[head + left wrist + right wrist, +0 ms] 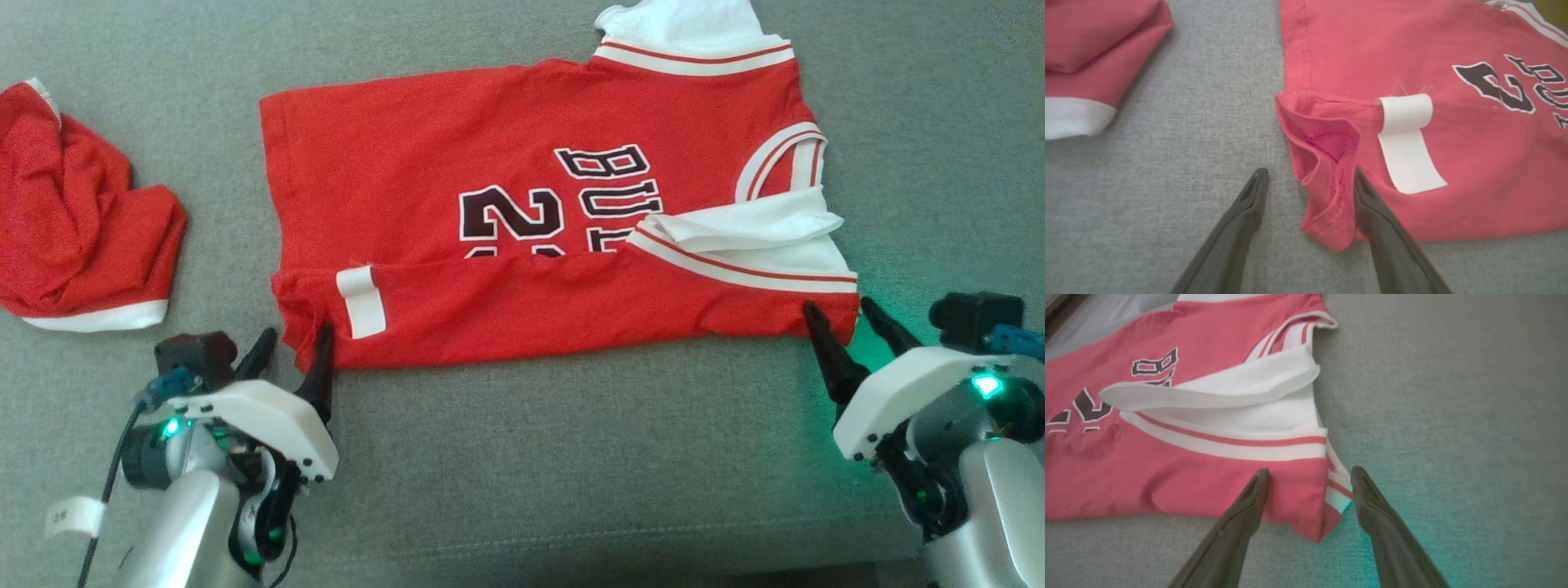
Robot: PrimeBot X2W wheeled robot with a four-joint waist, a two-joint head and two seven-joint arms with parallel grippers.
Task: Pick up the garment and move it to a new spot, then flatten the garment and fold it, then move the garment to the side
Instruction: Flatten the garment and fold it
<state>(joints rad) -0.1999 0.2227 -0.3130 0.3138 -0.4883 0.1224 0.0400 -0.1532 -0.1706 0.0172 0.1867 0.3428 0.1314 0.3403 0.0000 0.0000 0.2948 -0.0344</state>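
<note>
1. Grey fabric surface (571, 457): it carries everything here, and I take my bearings from its edges, the near edge being the robot's own.
2. Red jersey (392, 163): it lies across the middle of the surface, with the hem toward the left edge and the collar toward the right edge. Its near long strip is turned up over the body and hides the lower part of the dark lettering (563, 204). I judge the first lengthwise fold made and the far side not yet folded.
3. Second red garment (73, 212): it is bunched by the left edge, apart from the jersey. I take it to be parked clear of the working area.
4. Left gripper (298, 331): its fingers are spread wide and hold nothing. In its wrist view (1308, 171) the puckered hem corner sits between them, with one finger on bare surface and the other against the cloth.
5. Right gripper (838, 304): it is equally wide and empty. In its wrist view (1309, 470) one finger lies over red cloth and the other over bare surface, with the shoulder corner between. With a gripper at each near corner, I could handle the folded edge evenly from both ends.
6. White sleeve (751, 229): it is tucked inward over the chest. Its free edge stands slightly lifted, so I expect it to flop if disturbed.
7. White label (359, 302): it is exposed on the folded strip near the left corner, where the outside of the back faces up.
</note>
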